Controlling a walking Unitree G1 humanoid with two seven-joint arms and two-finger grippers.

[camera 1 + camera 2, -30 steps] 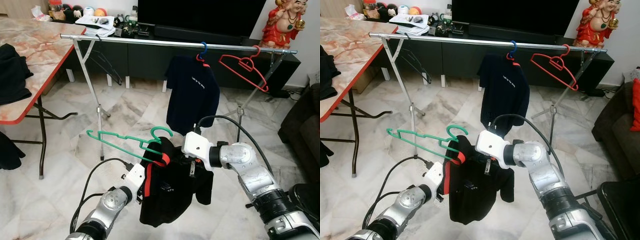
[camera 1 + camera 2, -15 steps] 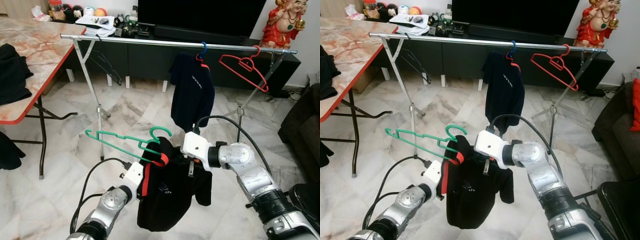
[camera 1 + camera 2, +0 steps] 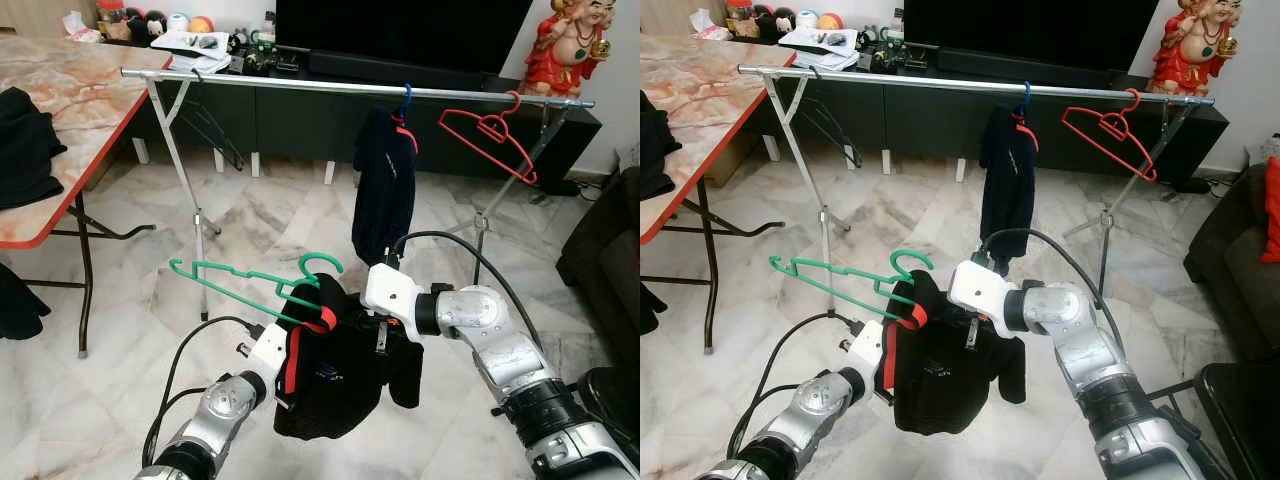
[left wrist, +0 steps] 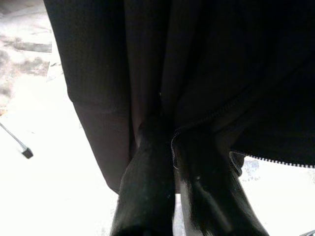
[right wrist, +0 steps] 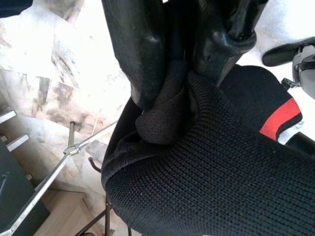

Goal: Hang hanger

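A green hanger is held low in front of me, its left arm bare and its right arm inside a black jacket with red collar trim. In the left wrist view my left gripper is shut on a fold of the jacket's black fabric near its zip. My right gripper is shut on the knitted collar, on the jacket's right side. Beyond them a silver clothes rail spans the room.
On the rail hang a black shirt on a blue hanger and a bare red hanger. A red-edged marble table with dark clothes stands at the left. A dark sofa is at the right, a TV cabinet behind the rail.
The held jacket's lower hem has shifted a little and still hangs loosely. The black shirt on the rail has turned edge-on. Both grippers keep their hold and have barely moved.
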